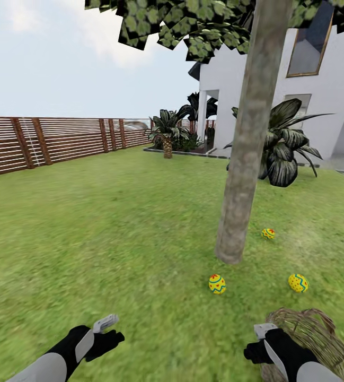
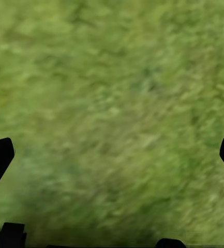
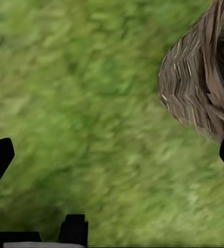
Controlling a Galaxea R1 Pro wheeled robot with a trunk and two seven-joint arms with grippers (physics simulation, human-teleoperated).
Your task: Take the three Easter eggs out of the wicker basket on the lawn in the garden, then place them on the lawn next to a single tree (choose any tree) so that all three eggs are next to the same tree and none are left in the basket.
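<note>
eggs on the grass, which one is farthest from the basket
The egg just right of the tree trunk, the smallest-looking and farthest up the lawn. The other two eggs lie nearer the wicker basket.

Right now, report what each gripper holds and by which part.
Nothing is held. The left gripper and right gripper are open over grass.

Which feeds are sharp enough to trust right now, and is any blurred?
Head view: sharp, flat daylight; eggs and tree crisp, with no clear cast shadows. Left wrist view: grass smeared soft. Right wrist view: grass equally blurred, basket weave still readable.
</note>
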